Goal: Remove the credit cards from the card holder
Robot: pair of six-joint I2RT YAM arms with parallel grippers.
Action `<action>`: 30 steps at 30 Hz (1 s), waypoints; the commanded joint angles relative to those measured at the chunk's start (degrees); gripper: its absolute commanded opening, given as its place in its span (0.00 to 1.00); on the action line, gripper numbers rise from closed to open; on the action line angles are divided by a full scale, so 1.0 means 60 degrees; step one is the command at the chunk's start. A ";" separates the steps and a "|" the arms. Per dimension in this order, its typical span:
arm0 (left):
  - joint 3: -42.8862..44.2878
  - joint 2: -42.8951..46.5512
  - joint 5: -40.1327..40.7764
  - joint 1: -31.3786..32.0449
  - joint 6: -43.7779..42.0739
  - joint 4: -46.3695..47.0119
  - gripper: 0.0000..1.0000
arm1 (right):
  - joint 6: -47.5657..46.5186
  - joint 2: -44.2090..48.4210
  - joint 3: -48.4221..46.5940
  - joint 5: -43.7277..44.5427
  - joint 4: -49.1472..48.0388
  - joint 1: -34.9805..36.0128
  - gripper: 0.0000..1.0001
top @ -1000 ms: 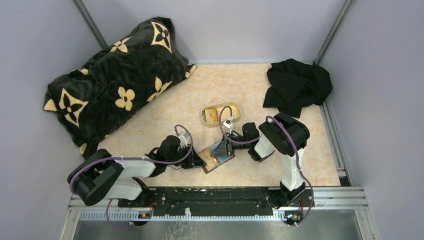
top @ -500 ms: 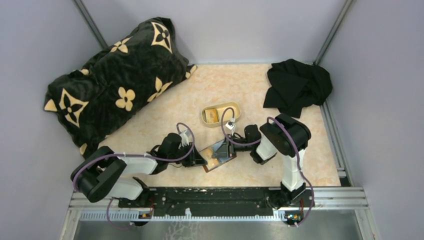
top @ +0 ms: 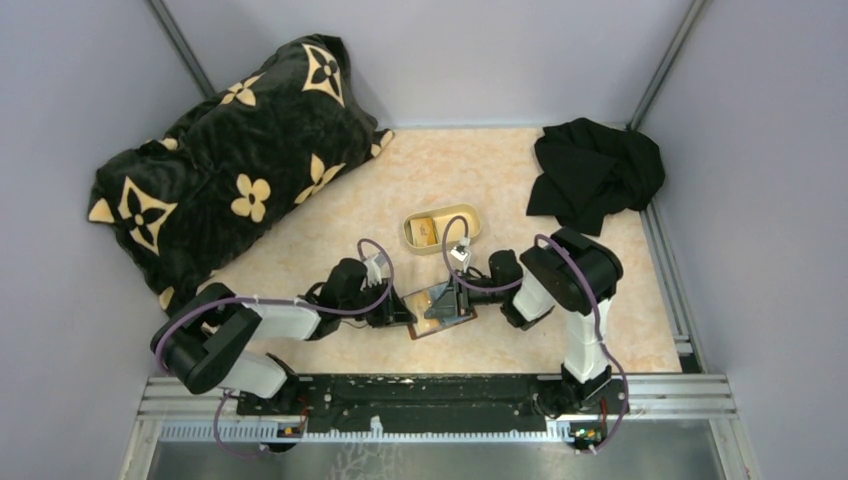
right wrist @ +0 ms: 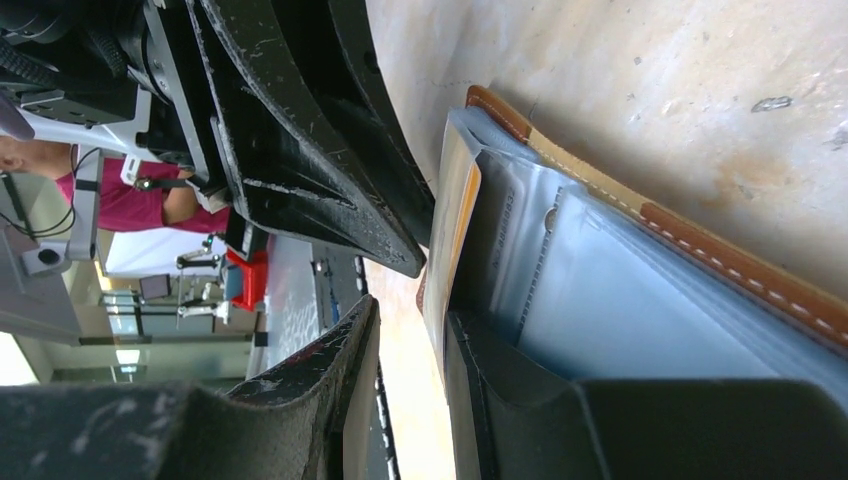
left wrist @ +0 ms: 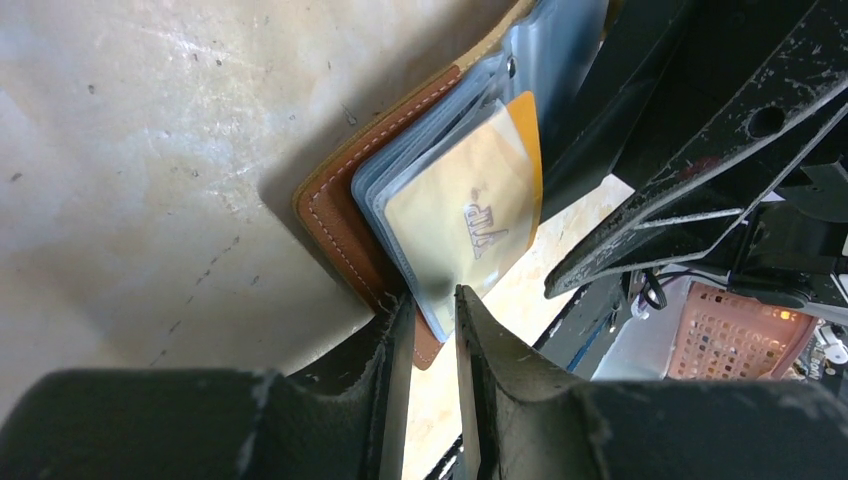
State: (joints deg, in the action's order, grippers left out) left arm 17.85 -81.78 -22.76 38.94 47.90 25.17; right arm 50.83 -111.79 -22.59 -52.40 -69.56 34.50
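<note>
The card holder (top: pixel 438 310), brown-edged with pale blue-grey sleeves, lies open. An orange-tan credit card (left wrist: pixel 470 215) sits in its sleeves at the holder's 7 o'clock corner.

This was a robotics lab: a marbled beige desk (top: pixel 330 215) stood boxed in by plain grey walls, with an aluminium mounting rail (top: pixel 430 400) along its near edge.
</note>
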 commanded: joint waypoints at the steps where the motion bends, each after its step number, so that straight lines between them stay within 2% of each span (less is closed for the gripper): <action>1: 0.0029 -0.0584 0.1495 -0.0091 -0.0672 -0.0514 0.30 | 0.0154 -0.0286 -0.0209 -0.0800 -0.0491 0.0513 0.31; 8: 0.0008 -0.0696 0.1479 -0.0116 -0.0654 -0.0489 0.31 | 0.0518 -0.0644 -0.0278 -0.0691 -0.1242 0.0698 0.31; 12: -0.0114 -0.0772 0.1401 -0.0188 -0.0561 -0.0345 0.31 | 0.0332 -0.0446 -0.0240 -0.0637 -0.0864 0.0594 0.30; 18: -0.0191 -0.0953 0.1304 -0.0298 -0.0513 -0.0193 0.30 | -0.0366 0.0254 -0.0169 -0.0663 0.0557 0.0069 0.29; 24: -0.0315 -0.1337 0.1076 -0.0407 -0.0453 0.0291 0.29 | -0.2251 0.1431 -0.0454 0.0057 0.3705 -0.0198 0.29; 30: -0.0374 -0.1621 0.1006 -0.0452 -0.0425 0.0513 0.29 | -0.2514 0.1697 -0.0516 0.0257 0.4325 -0.0425 0.28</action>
State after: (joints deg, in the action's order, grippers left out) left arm 18.06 -87.94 -24.69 37.28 48.21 34.61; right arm 40.91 -103.53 -24.58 -52.34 -49.12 33.01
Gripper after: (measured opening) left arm 0.287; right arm 0.286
